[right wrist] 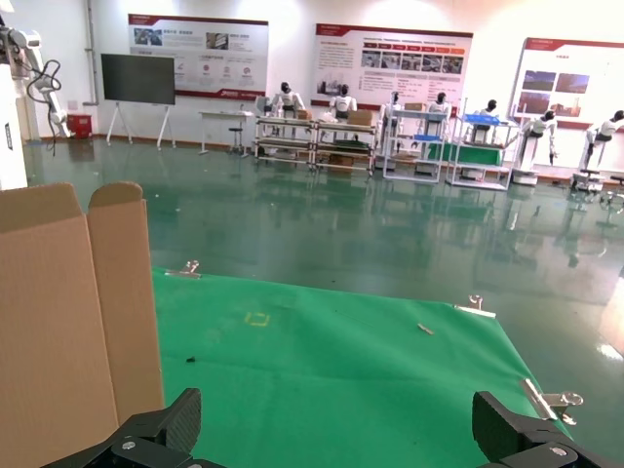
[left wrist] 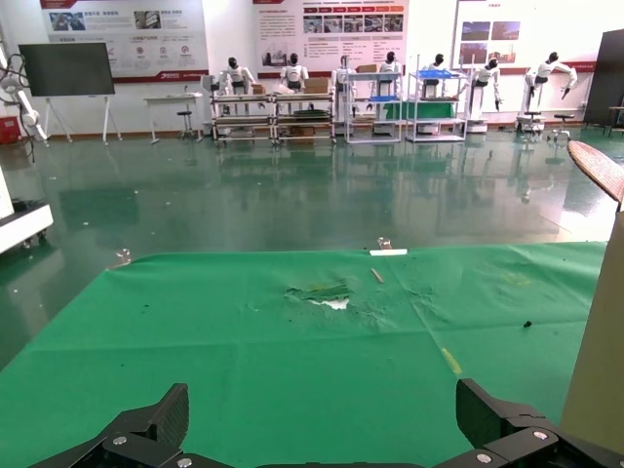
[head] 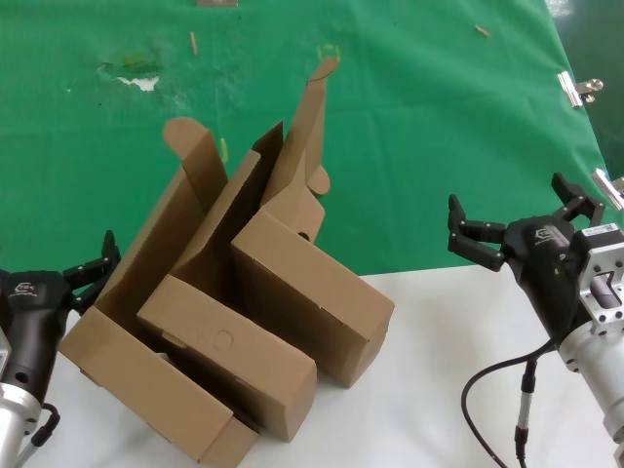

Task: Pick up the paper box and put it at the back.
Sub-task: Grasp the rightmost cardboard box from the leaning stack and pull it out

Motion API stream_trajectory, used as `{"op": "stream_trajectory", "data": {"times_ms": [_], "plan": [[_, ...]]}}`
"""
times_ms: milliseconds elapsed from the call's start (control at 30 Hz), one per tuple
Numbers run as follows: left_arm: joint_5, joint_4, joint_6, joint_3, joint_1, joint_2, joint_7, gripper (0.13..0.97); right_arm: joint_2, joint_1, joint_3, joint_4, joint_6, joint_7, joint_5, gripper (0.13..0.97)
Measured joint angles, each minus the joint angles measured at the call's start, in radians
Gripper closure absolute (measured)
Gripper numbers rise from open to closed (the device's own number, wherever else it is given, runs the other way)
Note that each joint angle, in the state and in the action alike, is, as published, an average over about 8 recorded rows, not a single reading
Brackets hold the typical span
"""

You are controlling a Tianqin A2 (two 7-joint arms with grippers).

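Observation:
Three brown cardboard boxes stand packed together, lids up, where the white tabletop (head: 439, 380) meets the green cloth. The paper box (head: 317, 292) is the rightmost one, with a dark hole in its side wall and a raised lid (head: 310, 127) with a rounded ear flap. That lid shows in the right wrist view (right wrist: 68, 331). My right gripper (head: 522, 222) is open and empty, to the right of the box and apart from it; its view (right wrist: 336, 429) shows only cloth between the fingers. My left gripper (head: 93, 268) is open and empty beside the leftmost box (left wrist: 322, 429).
The middle box (head: 229, 356) presses against the paper box. The green cloth (head: 439, 127) stretches behind, with a torn whitish patch (head: 141, 80) and tape scraps. Metal clips (head: 577, 88) hold its right edge. A black cable (head: 497, 385) hangs by my right arm.

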Motion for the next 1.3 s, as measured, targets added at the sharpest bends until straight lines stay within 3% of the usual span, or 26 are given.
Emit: {"op": "stream_trajectory", "data": {"times_ms": [233,467,667,767,1000,1300], "plan": [[0.0,0.0,0.0,0.0,0.0,0.0,0.0,0.149,-0.039,-0.033,0.05,0.02,-0.047,-0.09,0.005,0.129],[0.0,0.0,0.0,0.0,0.0,0.0,0.0,0.212,-0.082,-0.132,0.22,0.071,-0.228,-0.323,0.079,0.129],[0.0,0.0,0.0,0.0,0.0,0.0,0.0,0.232,-0.023,-0.2,0.333,0.079,-0.385,-0.545,0.113,0.129],[0.0,0.0,0.0,0.0,0.0,0.0,0.0,0.288,0.018,-0.224,0.364,0.066,-0.462,-0.674,0.112,0.129],[0.0,0.0,0.0,0.0,0.0,0.0,0.0,0.408,0.102,-0.247,0.347,0.02,-0.61,-0.909,0.098,0.129],[0.0,0.0,0.0,0.0,0.0,0.0,0.0,0.617,0.171,-0.24,0.227,-0.004,-0.71,-0.999,0.082,0.129]]}}
